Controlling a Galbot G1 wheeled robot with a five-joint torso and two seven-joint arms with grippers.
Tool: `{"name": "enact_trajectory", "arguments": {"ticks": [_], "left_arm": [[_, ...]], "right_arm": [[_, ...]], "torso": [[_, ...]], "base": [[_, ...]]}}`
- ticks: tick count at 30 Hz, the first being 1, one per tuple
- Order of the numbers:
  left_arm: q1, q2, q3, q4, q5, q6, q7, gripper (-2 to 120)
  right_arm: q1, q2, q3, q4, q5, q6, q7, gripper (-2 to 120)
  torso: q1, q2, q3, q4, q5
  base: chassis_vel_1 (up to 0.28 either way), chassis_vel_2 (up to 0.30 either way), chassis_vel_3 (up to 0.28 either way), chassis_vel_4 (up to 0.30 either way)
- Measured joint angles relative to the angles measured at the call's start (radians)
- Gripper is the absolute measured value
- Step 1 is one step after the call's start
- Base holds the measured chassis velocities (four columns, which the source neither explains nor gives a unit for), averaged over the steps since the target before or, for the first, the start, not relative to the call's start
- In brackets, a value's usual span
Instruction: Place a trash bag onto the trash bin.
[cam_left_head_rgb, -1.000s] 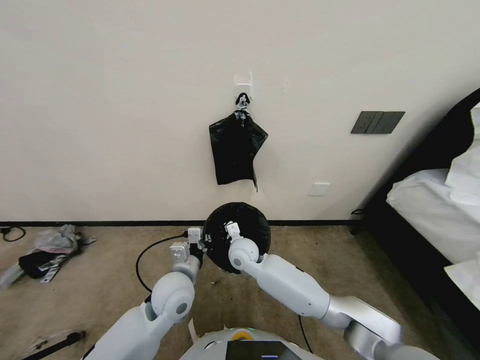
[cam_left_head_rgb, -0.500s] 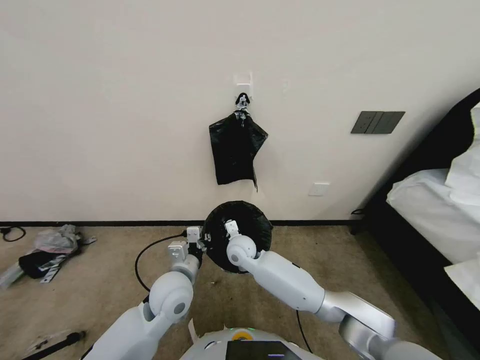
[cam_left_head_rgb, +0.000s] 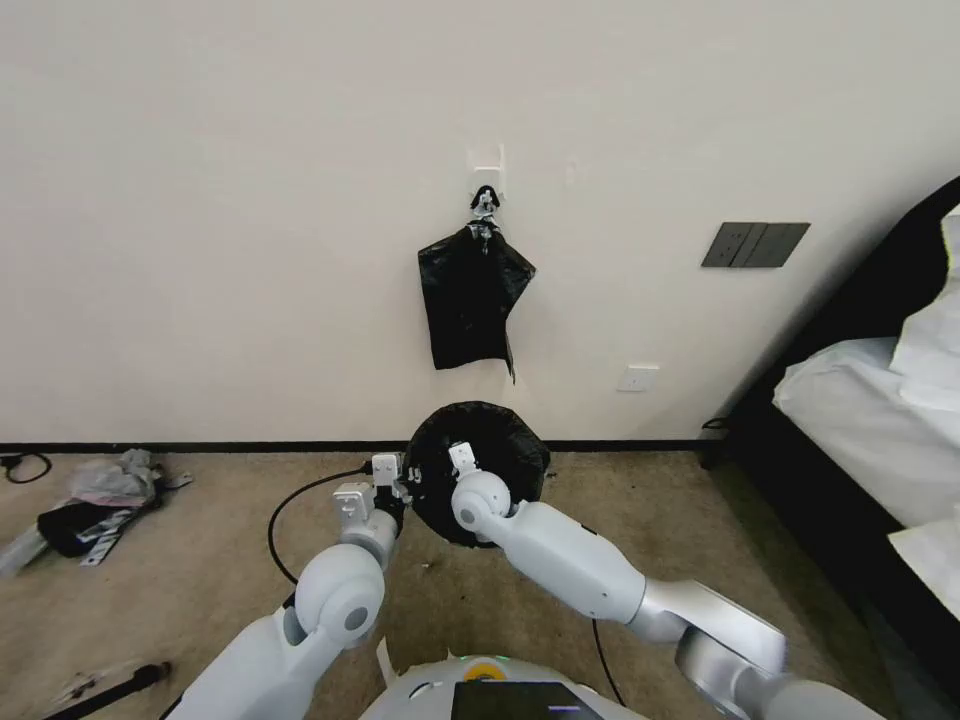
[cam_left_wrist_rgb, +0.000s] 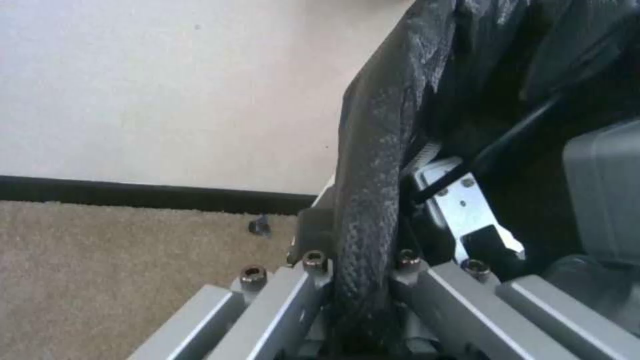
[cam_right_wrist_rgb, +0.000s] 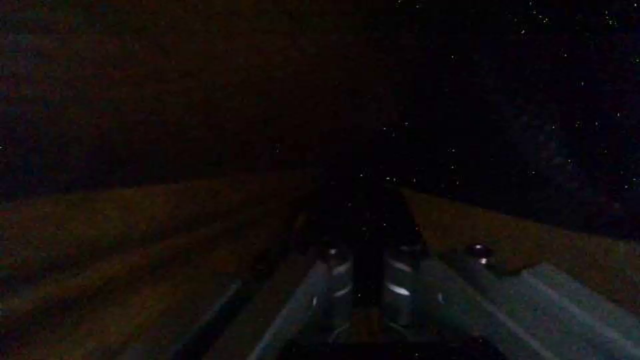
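Note:
The black trash bag (cam_left_head_rgb: 490, 435) is spread into a round, open mouth on the floor by the wall; the trash bin is hidden beneath it. My left gripper (cam_left_wrist_rgb: 357, 260) is at the bag's left rim (cam_left_head_rgb: 405, 482), shut on a fold of its edge (cam_left_wrist_rgb: 373, 150). My right arm reaches over the near rim. My right gripper (cam_right_wrist_rgb: 367, 240) is down inside the dark bag, its fingers closed around a dark strip of bag film.
A flat bundle of black bags (cam_left_head_rgb: 470, 300) hangs from a wall hook above. A black cable (cam_left_head_rgb: 300, 500) loops on the carpet to the left, past it a pile of clutter (cam_left_head_rgb: 90, 505). A bed (cam_left_head_rgb: 860, 420) stands at the right.
The right arm has drifted slightly left and forward. The bag's right edge has bulged out a little to the right. The left arm has barely moved.

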Motion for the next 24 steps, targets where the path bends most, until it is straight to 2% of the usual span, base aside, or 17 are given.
{"name": "enact_trajectory", "arguments": {"ticks": [24], "left_arm": [[0.002, 0.001, -0.007, -0.007, -0.013, 0.000, -0.002, 1]], "right_arm": [[0.009, 0.000, -0.007, -0.029, 0.002, 0.000, -0.017, 0]], "torso": [[0.000, 0.000, 0.000, 0.0000, 0.0000]], "base": [[0.000, 0.000, 0.000, 0.000]]}}
